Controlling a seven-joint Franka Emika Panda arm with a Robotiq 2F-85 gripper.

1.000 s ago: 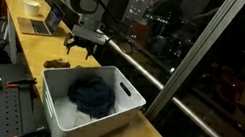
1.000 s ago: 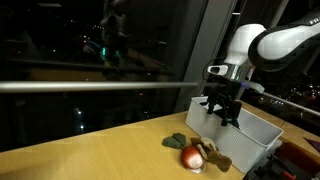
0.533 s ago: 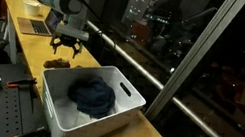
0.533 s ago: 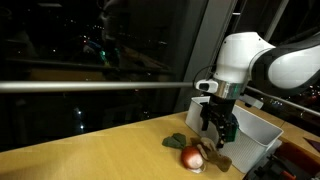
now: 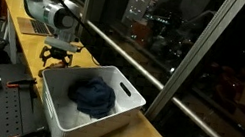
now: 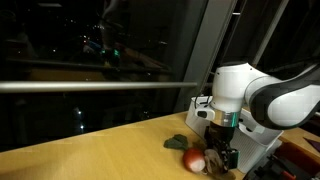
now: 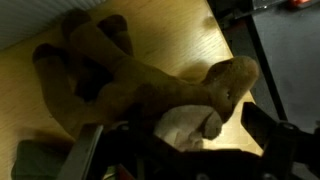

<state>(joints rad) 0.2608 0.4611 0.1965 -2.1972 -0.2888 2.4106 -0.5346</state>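
The claw (image 5: 56, 61) hangs low over the counter (image 5: 26, 54), just beside the bin (image 5: 65, 119), at the bin's end farthest from the near corner in an exterior view; its jaws stand wide and hold nothing.

Right under it lies the plush (image 7: 150, 85), a brown soft toy sprawled flat on the wood just outside the bin, touching no wall of it that I can see. In the wrist view the two dark fingers (image 7: 92, 150) frame the toy from either side, one at its limbs, one past its head; a pale patch of the toy sits midway between them. Whether the fingertips touch the fabric I cannot tell; the picture is blurred.

In an exterior view a red ball (image 6: 192, 158) lies beside the plush, on the side away from the bin; a green lump (image 6: 178, 142) lies a little farther from the bin again, close to the ball.

Inside the bin a dark cloth (image 5: 91, 97) lies crumpled on the floor; behind the bin runs the window (image 5: 169, 36), black with night.
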